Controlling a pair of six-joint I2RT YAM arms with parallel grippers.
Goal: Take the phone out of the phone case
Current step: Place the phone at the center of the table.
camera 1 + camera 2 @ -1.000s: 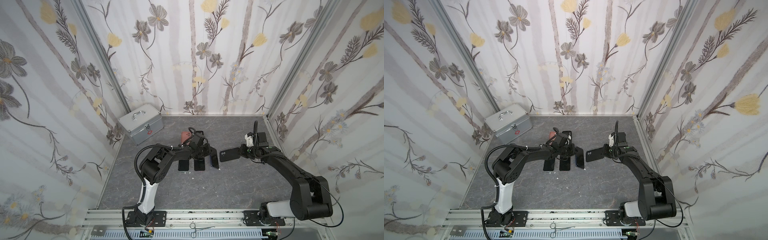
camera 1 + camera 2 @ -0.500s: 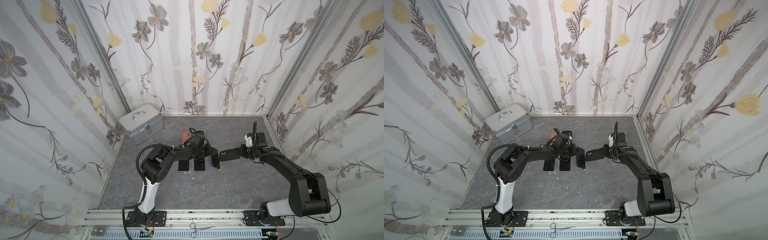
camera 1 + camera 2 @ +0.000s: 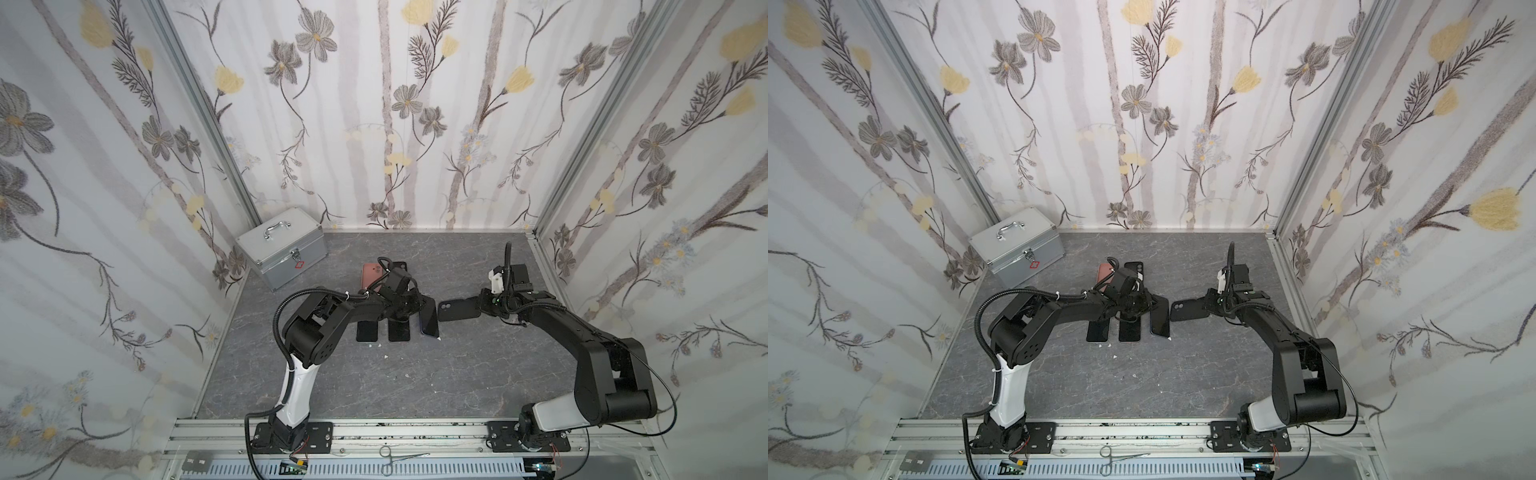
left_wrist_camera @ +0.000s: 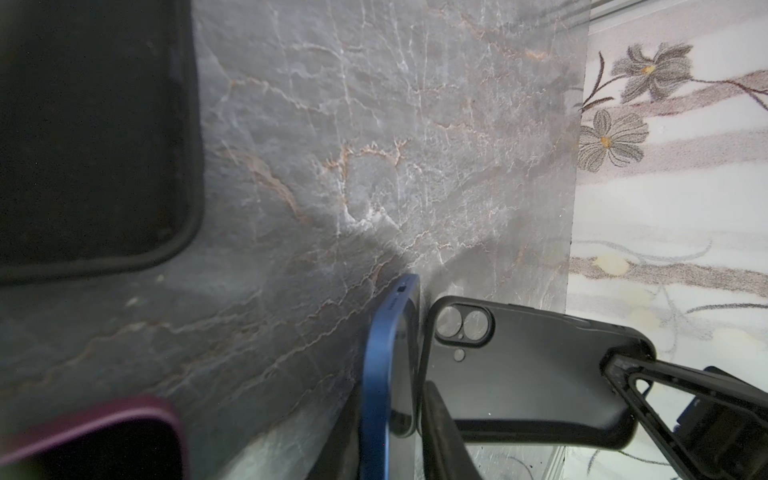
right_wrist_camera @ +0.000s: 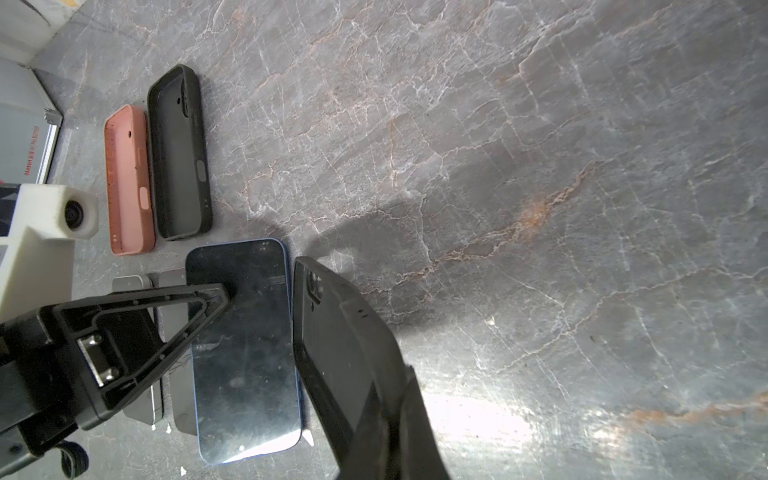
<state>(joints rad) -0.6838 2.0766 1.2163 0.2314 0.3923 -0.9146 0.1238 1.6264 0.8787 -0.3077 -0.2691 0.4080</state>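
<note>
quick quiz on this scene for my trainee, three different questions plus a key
1. True or false: the blue phone sits inside the held black case.
2. Which one grips that case: A, the left hand, or B, the right hand?
3. How many empty cases lie on the table?
Key: 1 false; 2 B; 3 two, the pink case and the lying black case.

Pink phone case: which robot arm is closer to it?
Left. The left gripper is close beside the pink case; the right gripper is farther off, beyond the left one, gripping a black case.
</note>
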